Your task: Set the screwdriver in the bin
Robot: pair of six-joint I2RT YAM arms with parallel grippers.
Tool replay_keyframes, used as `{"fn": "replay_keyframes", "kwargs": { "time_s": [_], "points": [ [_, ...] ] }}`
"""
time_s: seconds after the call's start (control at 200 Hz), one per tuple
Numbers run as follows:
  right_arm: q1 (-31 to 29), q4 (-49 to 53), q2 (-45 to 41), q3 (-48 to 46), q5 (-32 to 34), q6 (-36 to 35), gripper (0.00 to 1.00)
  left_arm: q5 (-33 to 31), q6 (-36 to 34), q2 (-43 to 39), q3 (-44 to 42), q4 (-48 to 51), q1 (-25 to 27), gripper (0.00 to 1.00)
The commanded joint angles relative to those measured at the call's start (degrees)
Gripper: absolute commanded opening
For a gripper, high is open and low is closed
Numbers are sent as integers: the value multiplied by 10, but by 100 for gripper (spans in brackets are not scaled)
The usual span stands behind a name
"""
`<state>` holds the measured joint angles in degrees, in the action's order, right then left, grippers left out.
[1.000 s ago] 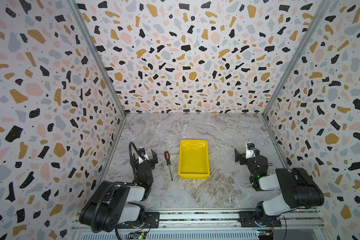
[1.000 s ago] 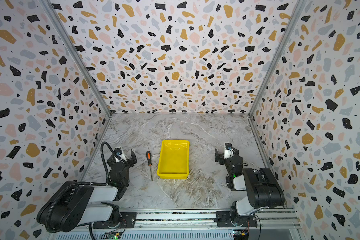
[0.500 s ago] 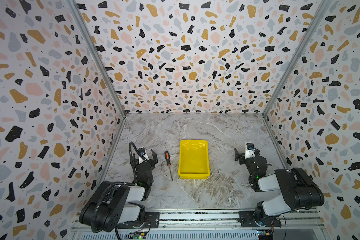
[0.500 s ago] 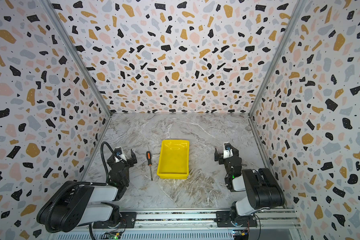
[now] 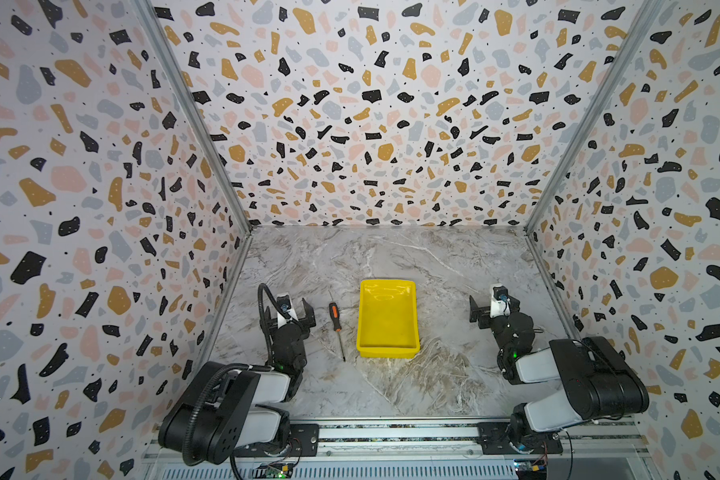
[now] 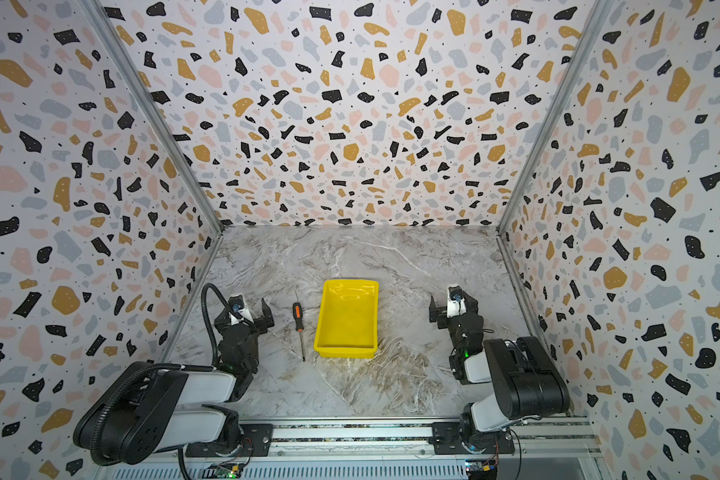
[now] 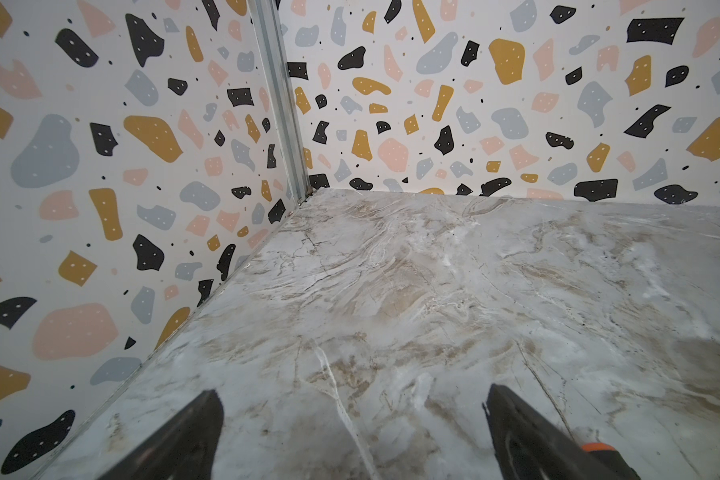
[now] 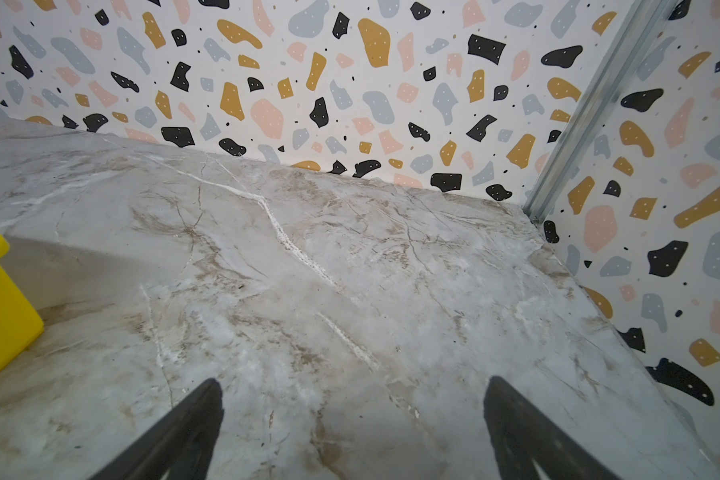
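We see screwdriver (image 5: 336, 322) flat on table (image 5: 391, 390), between left gripper (image 5: 287, 315) and bin (image 5: 386, 320). It lies just beside bin, not touching. Handle points toward back wall (image 5: 371, 124), shaft tip toward rail (image 5: 391, 432).

We note left gripper jaws wide apart, gripping nothing, low over table, near screwdriver handle. In left wrist view, orange handle bit peeks past one finger (image 7: 516, 432).

Right gripper (image 5: 493, 309): jaws wide too, gripping nothing, well apart from bin on its far side. Bin corner shows in right wrist view.
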<state>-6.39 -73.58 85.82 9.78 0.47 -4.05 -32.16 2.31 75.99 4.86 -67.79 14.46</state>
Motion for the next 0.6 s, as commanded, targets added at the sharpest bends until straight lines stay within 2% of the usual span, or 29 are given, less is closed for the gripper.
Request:
{"fn": "replay_keyframes", "kwargs": {
  "time_s": [0.0,0.18,0.31,0.415,0.471,0.521,0.566,0.591],
  "points": [
    [-3,-12,-13,-2,4,-2,99,-3,0,-6,-1,-32,-1,100],
    [0,-8,-12,1,0,1,99,-3,1,-6,-1,-32,-1,100],
    [31,26,-8,20,-61,13,99,-3,1,-6,-1,-32,-1,100],
    [25,5,-14,6,-60,6,99,-3,0,-7,-3,-35,-1,100],
    [16,-37,-26,-20,-46,0,99,-1,-4,-10,-6,-39,0,100],
    [2,-76,-51,-48,-2,2,99,-5,-3,-21,-4,-29,0,100],
    [-8,-62,-100,-66,28,4,99,-20,-2,-45,6,-10,0,100],
    [-13,-33,-134,-67,51,12,99,-31,1,-69,26,45,1,100]
  ]
}}
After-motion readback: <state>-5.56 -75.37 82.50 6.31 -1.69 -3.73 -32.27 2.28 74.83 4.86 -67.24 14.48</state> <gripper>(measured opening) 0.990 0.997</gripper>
